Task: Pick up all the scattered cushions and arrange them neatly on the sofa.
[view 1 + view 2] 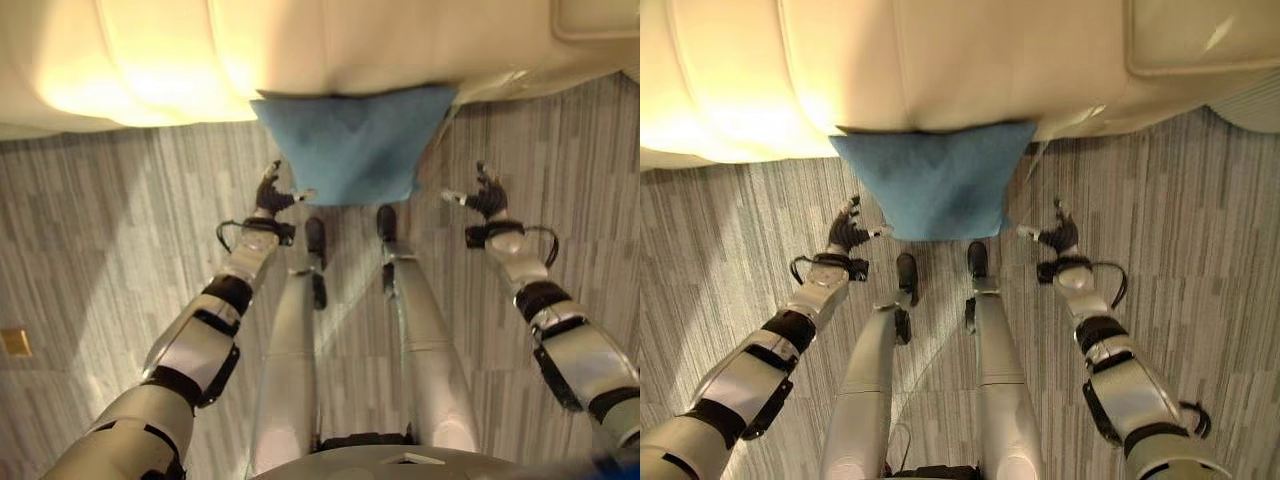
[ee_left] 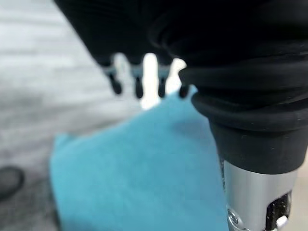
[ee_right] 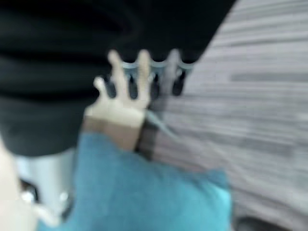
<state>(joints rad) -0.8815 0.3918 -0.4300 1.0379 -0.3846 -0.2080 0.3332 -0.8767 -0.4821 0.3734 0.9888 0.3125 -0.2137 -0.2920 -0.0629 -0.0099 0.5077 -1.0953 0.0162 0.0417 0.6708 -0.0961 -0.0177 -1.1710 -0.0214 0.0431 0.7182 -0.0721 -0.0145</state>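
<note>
- The left hand [image 1: 272, 194] is held out just beside the near left corner of the blue cushion [image 1: 352, 145]. Its fingers are spread loosely and nothing is gripped.
- The right hand [image 1: 485, 197] is held out near the cushion's right side, a little apart from it. Its fingers are relaxed too, and nothing is held.
- The blue cushion is seen leaning up against the sofa, between the two hands.
- The cushion's far edge is tucked against the front of the cream sofa [image 1: 300, 45].
</note>
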